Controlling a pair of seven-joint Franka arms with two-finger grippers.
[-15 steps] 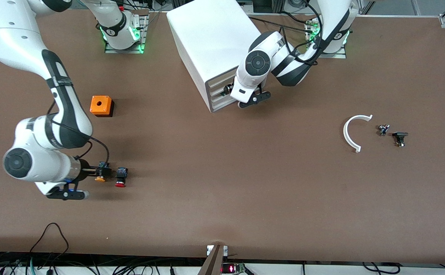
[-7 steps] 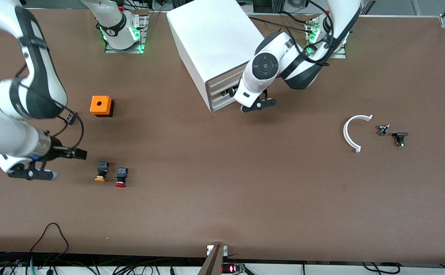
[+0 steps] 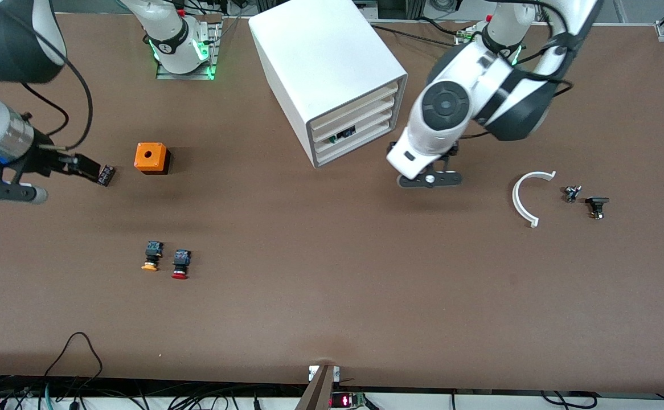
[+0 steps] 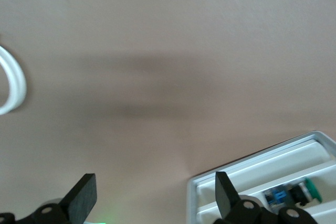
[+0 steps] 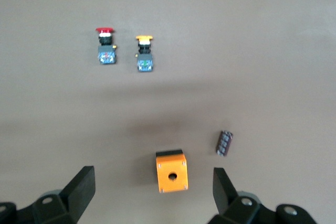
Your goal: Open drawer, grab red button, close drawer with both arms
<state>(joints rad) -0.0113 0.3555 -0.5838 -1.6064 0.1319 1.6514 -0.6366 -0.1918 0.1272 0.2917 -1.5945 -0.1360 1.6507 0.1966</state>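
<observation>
Both arms are up over the worktop (image 3: pixel 332 319), neither carrying anything.

Left end effector (image 4: pixel 152 203): fingers spread, empty. It hangs over bare worktop just beside the cabinet (image 3: pixel 320 62), toward the left arm's end of the table. All the drawers look pushed in; the drawer (image 3: pixel 340 135) with the small green-capped button at its front sits flush with its neighbours.

Right end effector (image 5: pixel 152 192): fingers spread, empty. It hangs over the worktop beside the orange box (image 3: pixel 151 157), toward the right arm's end of the table.

The red button (image 3: pixel 180 264) lies on its side on the worktop, touching nothing, just beside the orange-capped button (image 3: pixel 151 256), nearer the front camera than the orange box and well apart from both end effectors.

My reading: the red button is out and the cabinet shut, so the task looks essentially complete and the arms appear to be parking. If a further move is wanted, I judge it would be the right arm descending over the red cap, taking care not to pick its orange neighbour.

Also present: a white curved piece (image 3: pixel 525 196) and two small dark parts (image 3: pixel 585 199).
</observation>
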